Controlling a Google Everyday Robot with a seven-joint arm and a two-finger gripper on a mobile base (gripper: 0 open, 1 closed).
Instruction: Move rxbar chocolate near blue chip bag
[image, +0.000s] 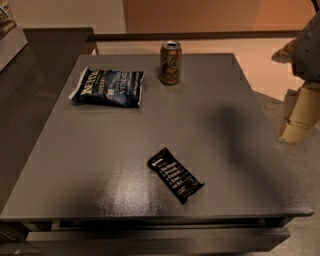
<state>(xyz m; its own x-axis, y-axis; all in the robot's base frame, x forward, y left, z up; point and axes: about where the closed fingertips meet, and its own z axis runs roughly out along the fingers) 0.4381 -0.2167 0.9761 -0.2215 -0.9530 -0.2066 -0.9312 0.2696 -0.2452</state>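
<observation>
My pincer (301, 112) hangs beyond the right edge of the grey table (100, 165), well apart from everything; it is released. The small flat black rxbar chocolate (175, 174) lies slantwise near the front edge, the puffy dark blue chip bag (107, 87) at the far left, near a gold-brown drink can (170, 62). I should descend over the bar's middle, turned to its slant, gripping across its narrow width.

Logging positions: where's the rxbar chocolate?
Camera view: rxbar chocolate lies front-centre on the table, far from the blue chip bag; the hand hangs beyond its right edge.
</observation>
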